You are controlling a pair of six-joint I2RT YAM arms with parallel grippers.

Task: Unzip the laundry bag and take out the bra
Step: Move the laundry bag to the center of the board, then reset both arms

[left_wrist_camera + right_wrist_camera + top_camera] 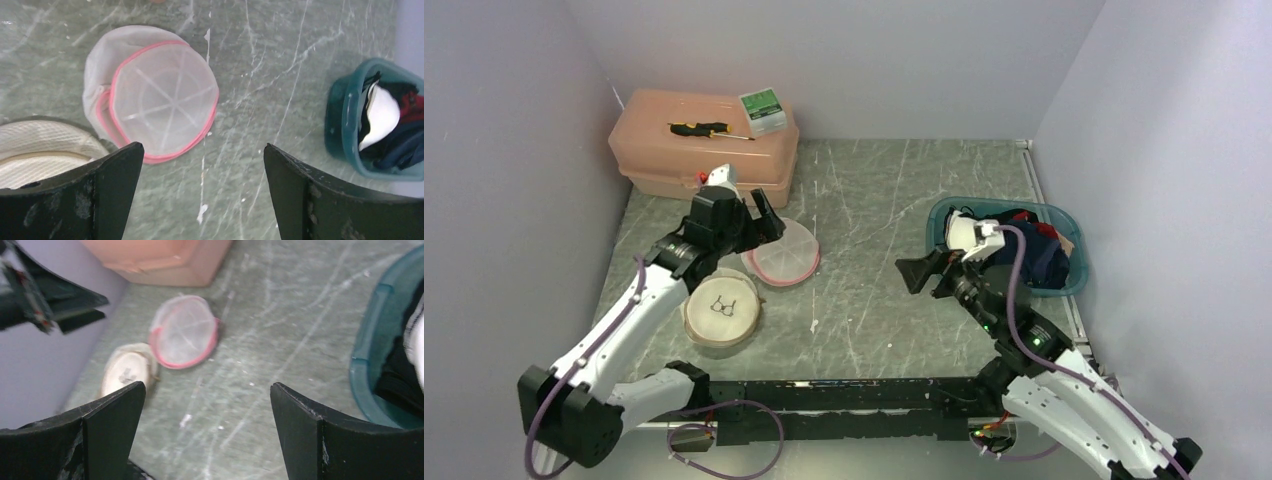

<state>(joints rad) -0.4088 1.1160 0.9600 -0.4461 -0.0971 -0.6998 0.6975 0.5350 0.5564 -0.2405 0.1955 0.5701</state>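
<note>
Looks about done: bag (162, 95) seemingly unzipped, apparent bra (721, 310) out in teal basket, left claw (201, 149) and right claw (207, 386) spread, empty.

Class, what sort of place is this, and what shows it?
Probably a robot test cell: plain walls box in a grey marbled table, with a white left arm, a white right arm and a pink-rimmed round mesh laundry bag.
</note>
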